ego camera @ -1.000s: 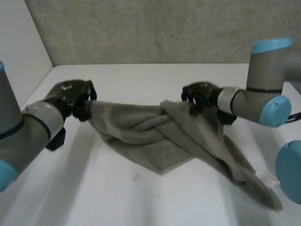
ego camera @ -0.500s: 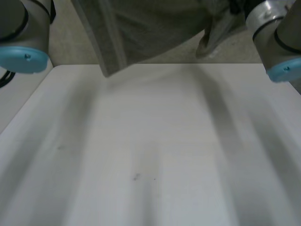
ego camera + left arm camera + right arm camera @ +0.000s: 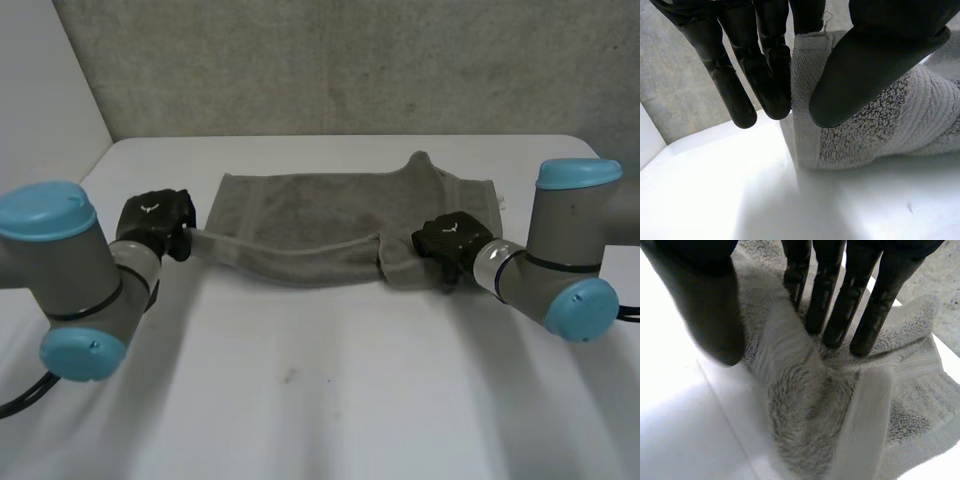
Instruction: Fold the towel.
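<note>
On the table (image 3: 300, 400), the towel (image 3: 320, 205) lies spread between the left hand (image 3: 157, 222) and the right hand (image 3: 450, 240), each pinching its near edge.

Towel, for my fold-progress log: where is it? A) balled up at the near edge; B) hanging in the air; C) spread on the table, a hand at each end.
C: the towel lies spread on the table, the left hand at one end, the right hand at the other.
</note>
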Controlling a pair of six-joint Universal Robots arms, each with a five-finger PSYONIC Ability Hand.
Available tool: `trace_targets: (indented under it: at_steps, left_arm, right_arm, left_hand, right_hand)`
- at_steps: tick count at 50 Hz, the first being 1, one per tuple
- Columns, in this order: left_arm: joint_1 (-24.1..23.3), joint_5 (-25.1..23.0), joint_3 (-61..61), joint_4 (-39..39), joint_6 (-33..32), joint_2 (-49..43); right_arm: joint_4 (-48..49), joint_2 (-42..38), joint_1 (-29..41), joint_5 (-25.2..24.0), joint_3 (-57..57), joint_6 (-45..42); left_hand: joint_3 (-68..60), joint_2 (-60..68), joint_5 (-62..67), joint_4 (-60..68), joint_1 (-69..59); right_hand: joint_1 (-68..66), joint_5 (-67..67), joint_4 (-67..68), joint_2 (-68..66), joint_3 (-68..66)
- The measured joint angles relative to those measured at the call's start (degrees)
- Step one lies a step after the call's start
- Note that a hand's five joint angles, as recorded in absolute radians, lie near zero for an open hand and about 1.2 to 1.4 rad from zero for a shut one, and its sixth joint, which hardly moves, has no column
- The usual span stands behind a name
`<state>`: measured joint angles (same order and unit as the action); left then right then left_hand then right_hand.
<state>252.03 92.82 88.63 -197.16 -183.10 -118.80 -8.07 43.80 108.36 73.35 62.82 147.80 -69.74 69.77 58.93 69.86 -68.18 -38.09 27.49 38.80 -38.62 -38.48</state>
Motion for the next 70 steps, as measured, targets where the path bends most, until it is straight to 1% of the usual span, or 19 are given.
trace_targets:
  at_steps: [2,4,8,12,18,26,35,39,53,70]
  left_arm:
    - [0.24,-0.02,1.16,-0.11,-0.52,1.15]
    - [0.64,-0.08,2.27,-0.13,-0.94,2.56]
    - [1.31,-0.48,3.85,-0.09,-1.21,4.82]
    - [1.77,-1.32,5.48,-0.21,-1.2,6.89]
    - [2.01,-2.03,6.74,-0.82,-1.14,7.78]
    - [2.07,-2.08,7.09,-1.4,-1.09,7.26]
    - [2.13,-2.03,7.62,-1.48,-1.03,7.06]
    - [2.2,-2.03,7.71,-1.48,-1.01,7.09]
    - [2.24,-2.05,7.92,-1.47,-0.9,7.1]
    - [2.24,-2.12,8.01,-1.47,-0.86,6.93]
  right_arm:
    - [0.31,1.94,-0.05,0.04,1.81,0.2]
    - [0.65,4.16,-0.28,0.11,3.62,0.52]
    - [1.16,7.54,-1.24,0.77,6.25,1.91]
    - [1.58,10.28,-2.55,3.12,9.12,5.87]
    - [2.93,10.79,-3.62,5.52,12.94,9.25]
    - [6.72,10.99,-5.92,4.3,17.77,9.32]
    - [4.74,15.43,-8.35,3.36,24.27,9.21]
    - [5.32,17.05,-8.75,3.01,27.08,9.21]
    - [16.58,16.13,-9.04,-0.24,31.94,8.77]
    - [17.05,13.14,-9.04,0.02,31.01,5.58]
  left_hand:
    - [0.0,0.0,0.0,0.0,0.0]
    - [0.0,0.0,0.0,0.0,0.0]
    - [0.0,0.0,0.0,0.0,0.0]
    - [0.0,0.0,0.0,0.0,0.0]
    - [0.0,0.0,0.0,0.0,0.0]
    - [0.0,0.0,0.0,0.0,0.0]
    - [0.0,0.0,0.0,0.0,0.0]
    - [0.0,0.0,0.0,0.0,0.0]
    - [0.0,0.0,0.0,0.0,0.0]
    - [0.0,0.0,0.0,0.0,0.0]
  right_hand:
    - [4.68,-6.01,-5.94,5.6,5.81]
    - [8.18,-9.16,-8.56,8.24,8.5]
    - [8.82,-9.63,-9.02,8.41,8.68]
    - [8.82,-9.63,-9.02,8.41,8.69]
    - [8.81,-9.63,-9.02,8.41,8.68]
    - [8.8,-9.34,-9.01,8.4,8.68]
    - [8.74,-8.43,-9.01,8.41,8.68]
    - [8.78,-8.44,-9.02,8.4,8.68]
    - [7.32,-6.51,-8.64,8.26,8.39]
    - [6.48,-5.75,-7.91,8.16,7.57]
